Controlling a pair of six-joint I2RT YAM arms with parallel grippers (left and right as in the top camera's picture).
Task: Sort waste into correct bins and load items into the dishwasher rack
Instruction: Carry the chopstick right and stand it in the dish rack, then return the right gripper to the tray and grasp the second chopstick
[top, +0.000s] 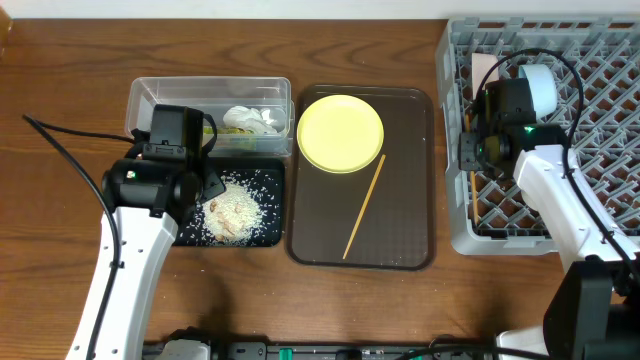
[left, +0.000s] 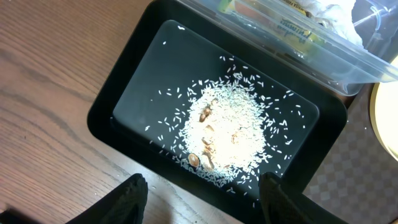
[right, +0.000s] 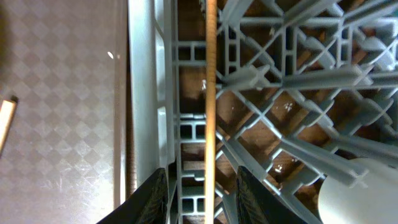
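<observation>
My left gripper (left: 202, 199) is open and empty above the near edge of the black tray (left: 134, 74), which holds a pile of rice-like scraps (left: 224, 130). The clear tub (top: 150, 95) behind it holds crumpled white paper (top: 250, 120) and a green-yellow wrapper (left: 292, 28). My right gripper (right: 202, 199) is open over the left side of the grey dishwasher rack (top: 600, 60). One chopstick (right: 210, 93) lies on the rack floor between its fingers. The yellow plate (top: 340, 133) and the other chopstick (top: 364, 205) lie on the brown tray. A white rounded item (top: 540, 85) sits in the rack.
The dark brown serving tray (top: 400, 230) lies between the bins and the rack, close to the rack's left wall (right: 140, 93). Bare wooden table runs along the front and far left. The rack's upright pegs surround my right gripper.
</observation>
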